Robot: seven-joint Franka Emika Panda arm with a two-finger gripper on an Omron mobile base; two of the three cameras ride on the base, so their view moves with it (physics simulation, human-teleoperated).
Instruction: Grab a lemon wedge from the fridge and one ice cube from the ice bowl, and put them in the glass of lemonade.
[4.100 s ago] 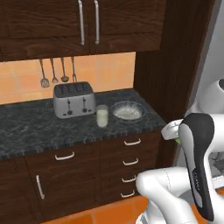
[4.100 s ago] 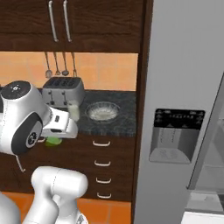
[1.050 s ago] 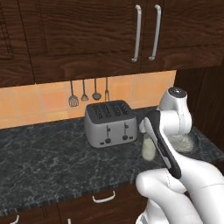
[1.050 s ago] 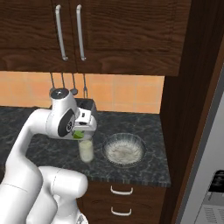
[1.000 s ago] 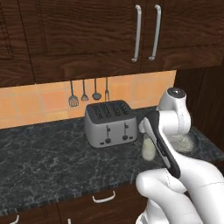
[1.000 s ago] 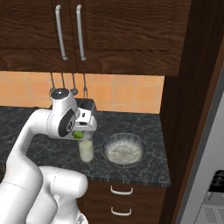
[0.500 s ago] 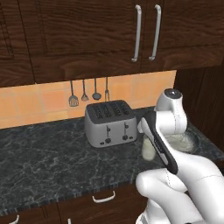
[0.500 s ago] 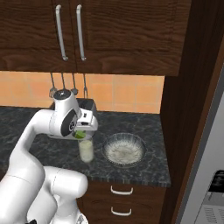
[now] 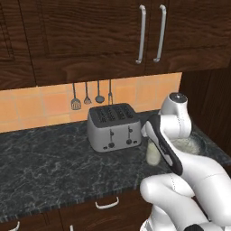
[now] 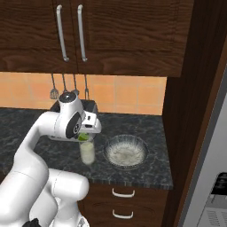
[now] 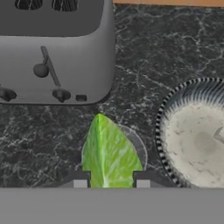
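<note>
My gripper (image 11: 111,183) is shut on the lemon wedge (image 11: 109,153), a yellow-green pointed wedge between the two finger tips. Straight below the wedge, on the dark counter, stands the glass of lemonade (image 10: 87,151); its rim (image 11: 139,146) shows around the wedge in the hand view. In the right base view the wedge (image 10: 83,137) hangs just above the glass's mouth, under the hand. The ice bowl (image 10: 126,151) sits on the counter right of the glass, also at the hand view's right (image 11: 197,135). In the left base view my arm covers only the right edge of the glass (image 9: 152,155). The fridge (image 10: 212,146) stands at the far right.
A silver four-slot toaster (image 9: 112,127) stands just behind and left of the glass, close to the hand (image 11: 52,52). Utensils (image 9: 91,95) hang on the orange tiled wall. Dark upper cabinets (image 10: 80,31) hang overhead. The counter's front edge (image 10: 128,181) runs just before the bowl.
The hand has sunk slightly toward the glass, the wedge still in its grip. Base and counter things have not moved.
</note>
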